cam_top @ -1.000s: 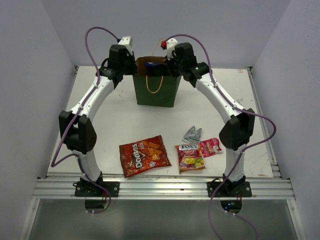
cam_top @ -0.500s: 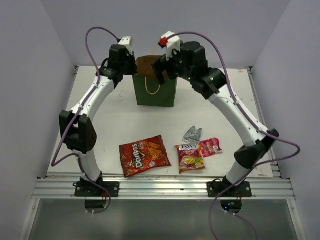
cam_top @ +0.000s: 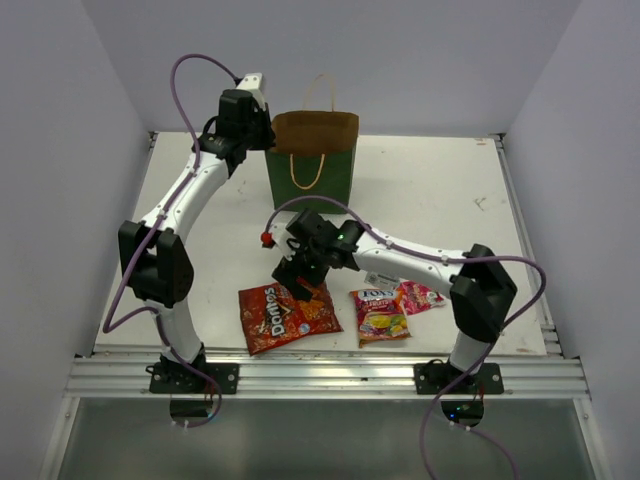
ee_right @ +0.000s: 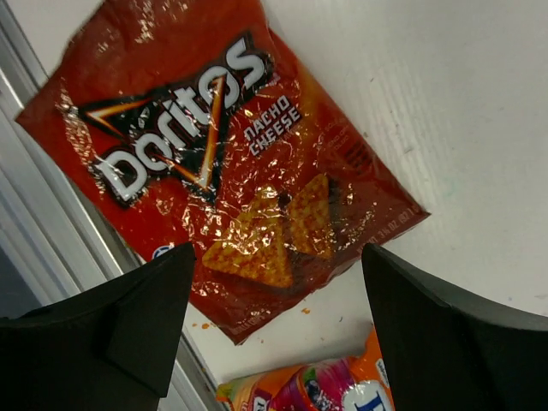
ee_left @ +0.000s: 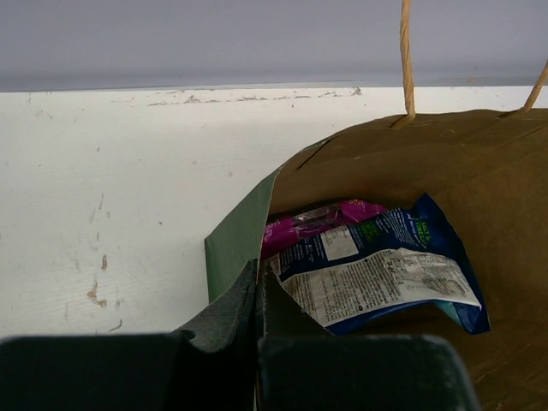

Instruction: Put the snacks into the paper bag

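Observation:
The dark green paper bag [cam_top: 310, 182] stands upright at the back of the table, its mouth open. My left gripper [cam_top: 266, 142] [ee_left: 259, 281] is shut on the left rim of the paper bag [ee_left: 235, 244]. Inside lie a blue-white bag [ee_left: 385, 278] and a purple bag [ee_left: 312, 221]. My right gripper [cam_top: 298, 276] [ee_right: 276, 261] hovers open just above the red-orange Doritos bag [cam_top: 287, 313] [ee_right: 214, 163], which lies flat near the front edge; nothing is between its fingers. To the right of it lie the red-yellow fruit-candy packet [cam_top: 380, 313] [ee_right: 342, 385] and the pink packet [cam_top: 423, 295].
A metal rail [cam_top: 320, 376] runs along the table's front edge, close to the Doritos bag. The right arm's forearm [cam_top: 410, 262] stretches low across the table above the packets. White walls close in the left, right and back sides.
My right gripper has left the bag's mouth, swung down to the front of the table and now stands open over the Doritos bag. The left gripper has not moved.

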You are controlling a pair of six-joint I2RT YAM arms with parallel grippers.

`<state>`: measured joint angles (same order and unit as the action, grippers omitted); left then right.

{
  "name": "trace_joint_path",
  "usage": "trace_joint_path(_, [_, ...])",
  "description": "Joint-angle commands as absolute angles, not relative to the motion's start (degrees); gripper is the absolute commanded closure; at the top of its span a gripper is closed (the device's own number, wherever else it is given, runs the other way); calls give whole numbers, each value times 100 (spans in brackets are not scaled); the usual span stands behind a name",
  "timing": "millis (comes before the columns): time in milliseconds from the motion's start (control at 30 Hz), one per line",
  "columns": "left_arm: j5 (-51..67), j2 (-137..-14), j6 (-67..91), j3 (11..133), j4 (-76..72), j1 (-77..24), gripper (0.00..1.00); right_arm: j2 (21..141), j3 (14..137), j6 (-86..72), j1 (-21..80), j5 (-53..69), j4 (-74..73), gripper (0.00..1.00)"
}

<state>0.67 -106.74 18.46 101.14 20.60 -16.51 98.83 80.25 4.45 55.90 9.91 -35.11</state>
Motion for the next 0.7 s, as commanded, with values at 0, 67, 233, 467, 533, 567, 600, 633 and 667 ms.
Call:
trace_joint_path(0, [158, -10486, 1881, 10108, 1749, -1608, 100, 9983, 8051, 422, 5651, 1055, -3015, 17])
trace_joint_path(67, [150, -10442, 1890, 10064, 1749, -1608, 100, 10335, 8033, 457, 5686, 1055, -2857, 19])
trace_joint_path(233, [88, -10240, 1872, 9958, 1784, -1617, 100, 10968, 8007, 553, 5739, 1011, -2742, 21])
trace_joint_path(467, [79, -10125, 1854, 9932, 1784, -1608, 100, 11390, 7691, 721, 5766, 528, -2654, 30])
trace_joint_path(533, [88, -10116, 1854, 9932, 1775, -1608, 100, 11434, 7699, 668, 5766, 396, -2654, 55])
trace_joint_path(567, [97, -10116, 1863, 9932, 1775, -1608, 100, 11443, 7743, 642, 5774, 309, -2672, 65])
trace_joint_path(600, [114, -10116, 1863, 9932, 1775, -1608, 100, 11469, 7787, 598, 5766, 247, -2733, 83])
trace_joint_path(633, [132, -10125, 1881, 9932, 1749, -1608, 100, 11461, 7831, 554, 5766, 159, -2855, 93])
trace_joint_path(667, [141, -10125, 1890, 9932, 1749, -1608, 100, 11444, 7840, 545, 5774, 132, -2917, 100])
